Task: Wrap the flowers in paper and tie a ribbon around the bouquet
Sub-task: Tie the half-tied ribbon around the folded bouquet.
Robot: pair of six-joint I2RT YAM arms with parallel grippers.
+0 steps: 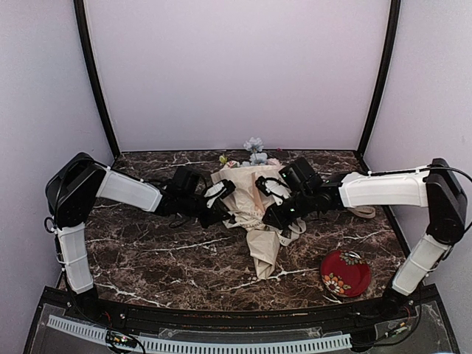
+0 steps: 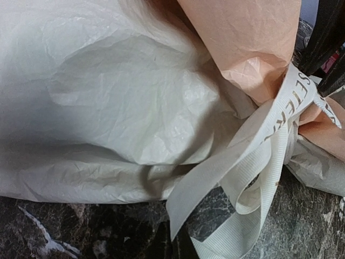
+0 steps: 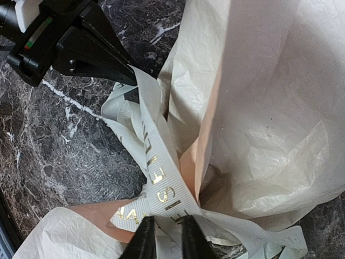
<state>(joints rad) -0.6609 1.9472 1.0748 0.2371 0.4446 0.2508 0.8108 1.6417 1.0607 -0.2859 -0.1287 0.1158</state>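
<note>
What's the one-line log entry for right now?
left end effector: shut on ribbon | right end effector: at ribbon, grip unclear | bouquet: wrapped in paper

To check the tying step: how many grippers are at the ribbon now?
2. The left gripper is shut on the ribbon beside the paper; the right gripper has its gold-lettered part between its fingers, whether pinched is unclear.

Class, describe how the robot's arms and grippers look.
The left arm and right arm have white shells between black joints, with thin black cables at the outer joints. The left gripper is black and wedge-shaped, with a white block and a red-green mark. The right gripper shows two slim black fingers.
</note>
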